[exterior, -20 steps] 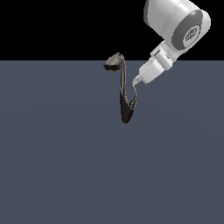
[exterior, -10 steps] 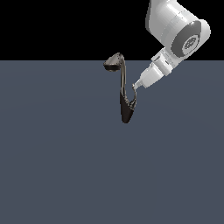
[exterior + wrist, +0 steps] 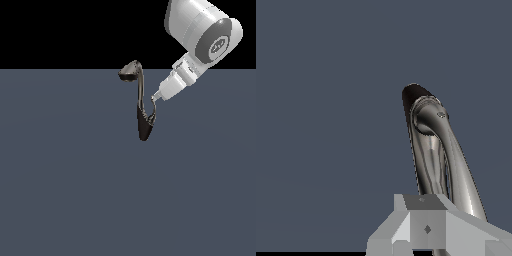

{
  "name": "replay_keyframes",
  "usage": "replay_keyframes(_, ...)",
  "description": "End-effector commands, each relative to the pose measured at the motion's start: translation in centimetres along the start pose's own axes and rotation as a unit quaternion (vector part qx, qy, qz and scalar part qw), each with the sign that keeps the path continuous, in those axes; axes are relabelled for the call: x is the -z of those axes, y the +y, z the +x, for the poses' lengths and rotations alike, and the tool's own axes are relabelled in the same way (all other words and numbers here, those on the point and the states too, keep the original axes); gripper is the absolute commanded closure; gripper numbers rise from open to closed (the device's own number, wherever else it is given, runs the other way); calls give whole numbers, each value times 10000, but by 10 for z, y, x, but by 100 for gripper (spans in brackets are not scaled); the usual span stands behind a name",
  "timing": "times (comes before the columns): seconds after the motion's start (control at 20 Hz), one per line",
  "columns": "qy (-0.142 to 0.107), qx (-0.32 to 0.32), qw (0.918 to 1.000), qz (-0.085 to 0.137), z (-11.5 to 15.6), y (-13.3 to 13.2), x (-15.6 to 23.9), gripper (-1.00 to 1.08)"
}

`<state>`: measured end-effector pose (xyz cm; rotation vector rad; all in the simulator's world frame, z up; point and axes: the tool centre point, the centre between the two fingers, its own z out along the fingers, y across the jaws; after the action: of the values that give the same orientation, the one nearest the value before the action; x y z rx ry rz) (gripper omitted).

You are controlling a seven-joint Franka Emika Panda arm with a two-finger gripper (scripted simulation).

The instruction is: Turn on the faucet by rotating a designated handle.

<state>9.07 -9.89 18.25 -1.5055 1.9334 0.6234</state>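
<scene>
Dark metallic faucet (image 3: 141, 102) stands alone on the flat slate-grey floor (image 3: 75, 190), tapered base down, slim neck rising to the hooded spout head at the exterior view's left; no containers visible. Its thin curved handle (image 3: 153, 115) branches off the base toward the exterior view's right, and the white arm (image 3: 202, 35) slants down from that side with nothing between it and the handle. Gripper (image 3: 154, 99) tip sits right at the handle's upper end, apparently touching it; the wrist view shows only the grey gripper body (image 3: 428, 227) over the faucet's (image 3: 433, 150) shiny neck, so can't tell whether the fingers are spread or closed.
</scene>
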Motion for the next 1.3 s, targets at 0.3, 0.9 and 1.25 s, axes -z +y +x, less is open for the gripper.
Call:
replay_keyframes(0.3, -1, -1, 10000, 2, -8, 23, 0, 108)
replay_keyframes(0.9, 14, -17, 10000, 31, 5, 48, 1, 108)
replay_keyframes(1.25, 2, -6, 10000, 9, 12, 71, 0, 108)
